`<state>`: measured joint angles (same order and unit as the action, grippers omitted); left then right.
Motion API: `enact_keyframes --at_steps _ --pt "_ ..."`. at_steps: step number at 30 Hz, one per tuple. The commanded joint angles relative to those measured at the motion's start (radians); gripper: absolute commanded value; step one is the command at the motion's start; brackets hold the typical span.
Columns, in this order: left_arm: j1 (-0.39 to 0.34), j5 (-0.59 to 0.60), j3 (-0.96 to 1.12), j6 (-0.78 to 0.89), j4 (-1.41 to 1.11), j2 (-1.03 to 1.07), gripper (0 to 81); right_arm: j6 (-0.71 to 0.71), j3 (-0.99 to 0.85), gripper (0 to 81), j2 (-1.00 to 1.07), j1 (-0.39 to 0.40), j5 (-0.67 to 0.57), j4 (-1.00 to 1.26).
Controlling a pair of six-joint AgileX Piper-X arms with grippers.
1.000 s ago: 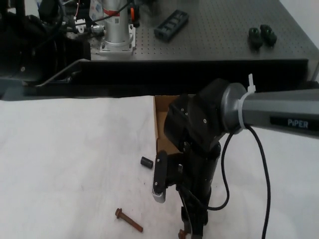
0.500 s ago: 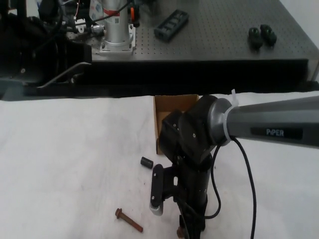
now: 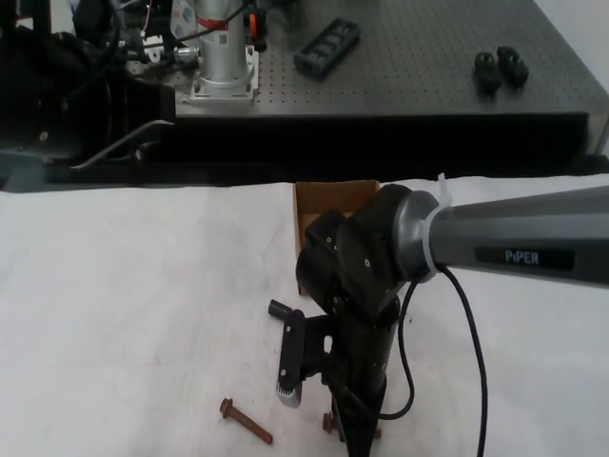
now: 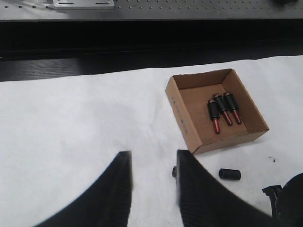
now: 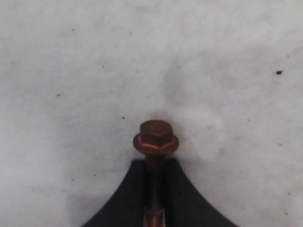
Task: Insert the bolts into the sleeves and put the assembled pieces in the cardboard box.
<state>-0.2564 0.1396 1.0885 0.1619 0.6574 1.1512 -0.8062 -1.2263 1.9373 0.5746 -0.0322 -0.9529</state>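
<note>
**A:** Where is the right gripper [image 5: 155, 164]?

**B:** Low over the white cloth [image 5: 71, 71] that covers the worktop. Its two dark fingers are closed on the shank of a copper-coloured hex-head bolt [image 5: 155, 141], and the head sticks out past the fingertips.

**A:** And the left gripper [image 4: 152, 156]?

**B:** Its fingers are parted with nothing between them. It hangs above the cloth, with the open brown cardboard box [image 4: 179, 111] ahead of it.

**A:** Is anything in the box?

**B:** Three assembled pieces [image 4: 222, 108], black sleeves with copper shanks poking out, lie side by side on its floor.

**A:** Any loose parts?

**B:** A short black cylindrical sleeve [image 4: 229, 174] lies on the cloth just outside the box, near the right arm. A second copper-coloured bolt [image 3: 245, 421] lies flat on the cloth beside the right gripper. It is apart from the sleeve and touches nothing.
</note>
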Motion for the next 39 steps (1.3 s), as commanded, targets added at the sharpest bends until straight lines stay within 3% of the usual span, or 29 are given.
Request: enact_keyframes --at_steps 1,5,7,11,15,19,26,33,39 --pt "0.004 0.002 0.002 -0.015 -0.001 -0.01 24.0 0.083 0.003 7.6 0.033 0.019 -0.126 0.045" --pt "0.004 0.002 0.002 -0.009 -0.001 -0.01 24.0 0.119 0.003 33.9 0.033 0.022 -0.128 0.055" --pt "0.004 0.002 0.002 -0.006 -0.001 -0.01 24.0 0.138 0.003 36.6 0.033 0.022 -0.119 0.07" --pt "0.004 0.006 0.002 -0.006 -0.001 -0.01 24.0 0.14 0.003 19.5 0.049 0.025 -0.125 0.071" --pt "0.004 0.009 0.002 -0.006 0.001 -0.01 24.0 0.14 0.003 0.9 0.08 0.027 -0.017 0.056" --pt "0.004 0.081 0.002 -0.013 -0.002 -0.01 24.0 0.19 0.003 0.9 0.076 0.019 -0.017 0.105" --pt "-0.034 0.083 0.009 -0.162 -0.037 0.065 24.1 0.296 0.012 0.9 -0.1 -0.072 -0.136 0.12" --pt "-0.099 0.086 0.134 -0.173 0.038 0.34 32.8 0.427 0.159 0.9 -0.419 -0.26 -0.144 0.099" --pt "-0.195 0.089 0.367 -0.276 0.133 0.56 32.7 0.488 0.311 0.9 -0.692 -0.411 -0.186 0.039"
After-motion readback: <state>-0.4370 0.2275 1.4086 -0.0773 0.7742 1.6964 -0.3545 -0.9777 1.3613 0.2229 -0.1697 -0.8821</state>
